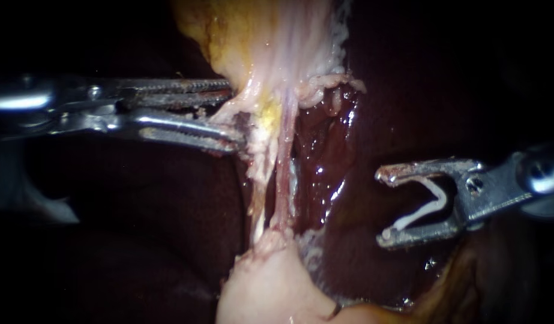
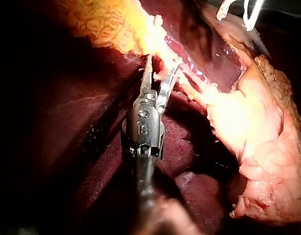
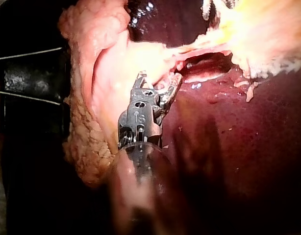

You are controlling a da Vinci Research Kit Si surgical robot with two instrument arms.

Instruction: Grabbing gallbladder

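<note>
Central pool of light, black surrounds, wet glints on liver (image 1: 325, 150)

My left instrument (image 1: 231, 115) reaches in level from the left, its 2 toothed jaws spread in a narrow V with a clear gap between the tips. In its wrist view the jaws fork ahead of a dark wrist joint. My right instrument (image 1: 383, 207) enters from the right, tilted slightly downward. Its 2 jaws are spread wide, and a white V-shaped clip (image 1: 421, 215) sits against both.
</note>
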